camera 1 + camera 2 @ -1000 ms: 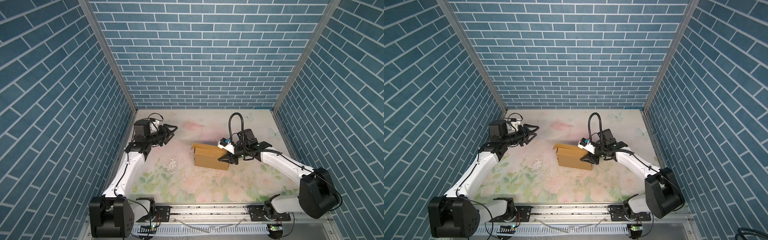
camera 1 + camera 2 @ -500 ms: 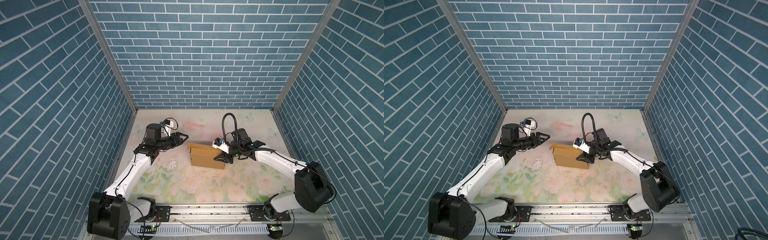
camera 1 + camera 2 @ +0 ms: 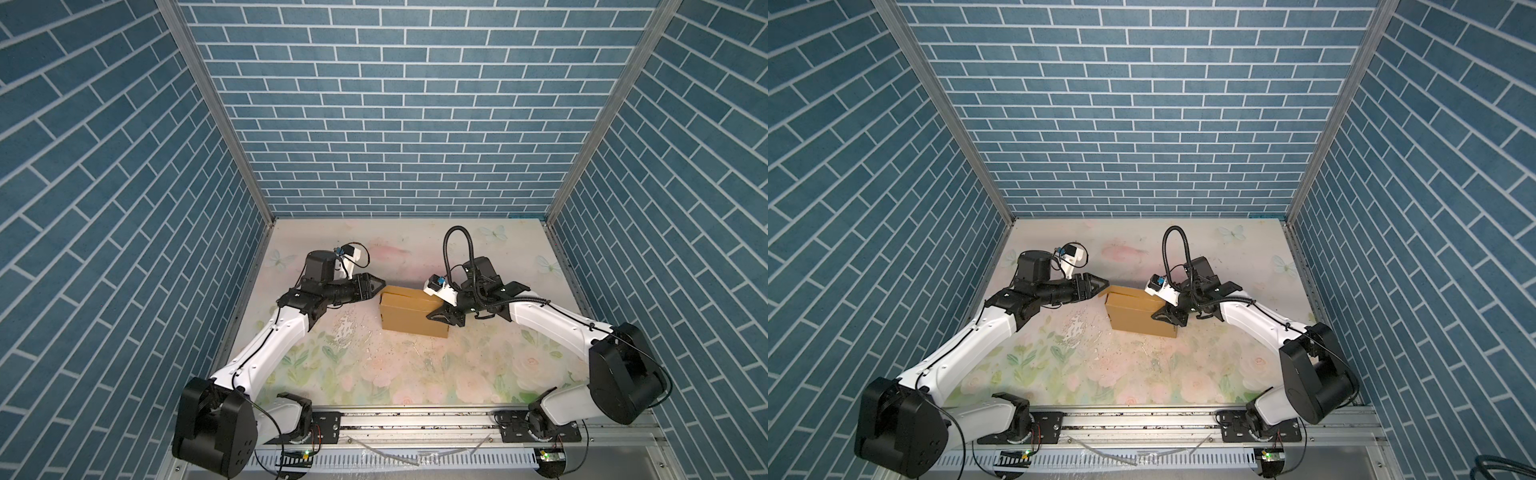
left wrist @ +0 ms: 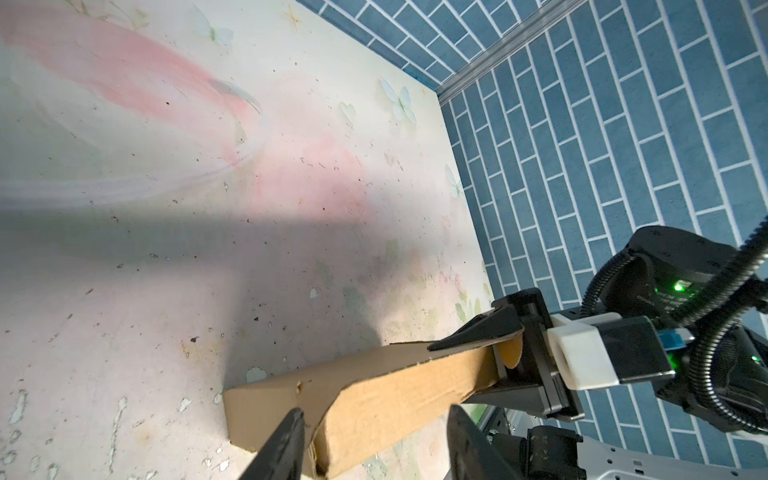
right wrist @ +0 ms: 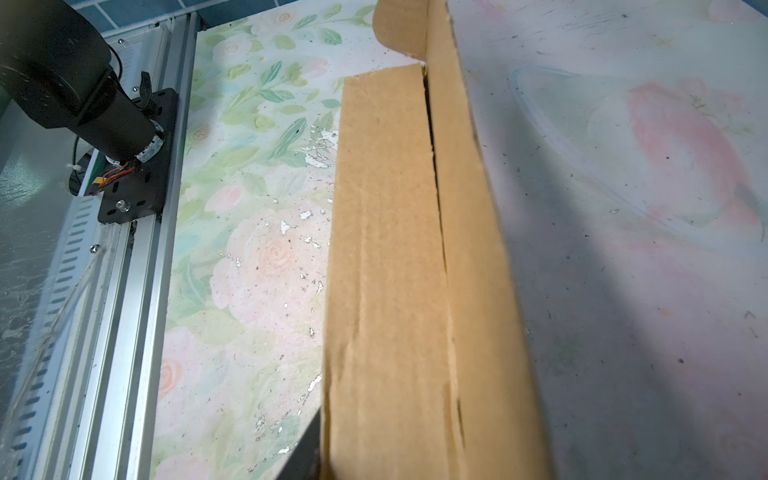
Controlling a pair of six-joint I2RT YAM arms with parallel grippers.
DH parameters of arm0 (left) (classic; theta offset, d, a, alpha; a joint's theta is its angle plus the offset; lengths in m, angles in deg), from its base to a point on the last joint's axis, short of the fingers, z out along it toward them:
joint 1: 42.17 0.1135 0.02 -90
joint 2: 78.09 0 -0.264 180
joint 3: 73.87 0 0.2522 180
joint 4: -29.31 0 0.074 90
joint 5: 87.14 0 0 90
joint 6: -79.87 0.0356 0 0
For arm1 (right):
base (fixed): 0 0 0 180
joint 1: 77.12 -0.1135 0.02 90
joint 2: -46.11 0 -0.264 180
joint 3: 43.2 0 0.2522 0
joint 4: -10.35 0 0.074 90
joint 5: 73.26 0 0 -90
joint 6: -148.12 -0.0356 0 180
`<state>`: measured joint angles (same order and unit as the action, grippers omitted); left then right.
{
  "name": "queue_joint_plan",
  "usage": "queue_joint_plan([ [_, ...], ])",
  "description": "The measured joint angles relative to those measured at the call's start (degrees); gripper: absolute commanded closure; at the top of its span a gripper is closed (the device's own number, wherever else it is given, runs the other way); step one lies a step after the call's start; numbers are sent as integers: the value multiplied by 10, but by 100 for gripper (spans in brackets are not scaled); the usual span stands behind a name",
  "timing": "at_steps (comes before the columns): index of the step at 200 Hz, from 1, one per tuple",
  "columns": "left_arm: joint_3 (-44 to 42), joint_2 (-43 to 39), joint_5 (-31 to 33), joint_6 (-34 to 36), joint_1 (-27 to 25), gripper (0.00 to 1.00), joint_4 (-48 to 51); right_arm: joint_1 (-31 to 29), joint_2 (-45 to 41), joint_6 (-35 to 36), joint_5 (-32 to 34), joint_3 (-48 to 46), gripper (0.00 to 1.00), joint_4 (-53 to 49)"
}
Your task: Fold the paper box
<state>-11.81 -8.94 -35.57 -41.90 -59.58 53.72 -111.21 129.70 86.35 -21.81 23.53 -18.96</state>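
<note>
**Floral table in a blue brick booth, box held at its right end**

Along the near edge runs a metal rail (image 3: 415, 428) with a slotted white cable duct (image 3: 415, 459) in front of it. Both arms are bolted to the rail, the left arm (image 3: 270, 349) at its left end and the right arm (image 3: 552, 322) at its right.

Beyond the rail lies the table (image 3: 395, 374), covered with a pale print of roses and leaves and speckled with dirt. Left of the middle, the print has flaked away in a worn patch (image 3: 347, 328).

The paper box (image 3: 409, 316) (image 3: 1138, 318) rests on the table about midway between near and far, just right of that patch. It is plain brown and folded up into a shallow block. The right wrist view shows a dark slit (image 5: 434, 166) between two of its panels and a rounded tab (image 5: 395, 25) sticking out at one end.

The left jaws stand open at the box's far left corner. In the left wrist view the box's end sits between the two fingertips (image 4: 286, 436), though whether they press on it cannot be told.

The right jaws grip the box's right end, with one of the fingers (image 4: 478, 336) lying along its top edge and the other below. In both top views the right arm's wrist camera (image 3: 436, 287) and a looping black cable (image 3: 453, 245) cover that end of the box.

Farther back the table carries a pink smear (image 3: 386, 251) and printed butterflies (image 3: 494, 233). It ends at the back wall (image 3: 395, 124), which has a blue brick pattern like the side walls and meets them at metal corner posts (image 3: 216, 112).
</note>
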Motion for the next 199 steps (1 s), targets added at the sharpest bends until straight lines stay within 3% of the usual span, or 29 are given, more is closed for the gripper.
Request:
queue_joint_plan([
  [66,0,1,23,7,-10,48,10,0,0,-9,0,-4,82,7],
  [155,-14,17,36,-18,-40,63,-20,0,-1,-14,0,-5,82,10],
  [199,-14,19,49,-21,-40,64,-20,0,-1,-15,1,-5,82,10],
])
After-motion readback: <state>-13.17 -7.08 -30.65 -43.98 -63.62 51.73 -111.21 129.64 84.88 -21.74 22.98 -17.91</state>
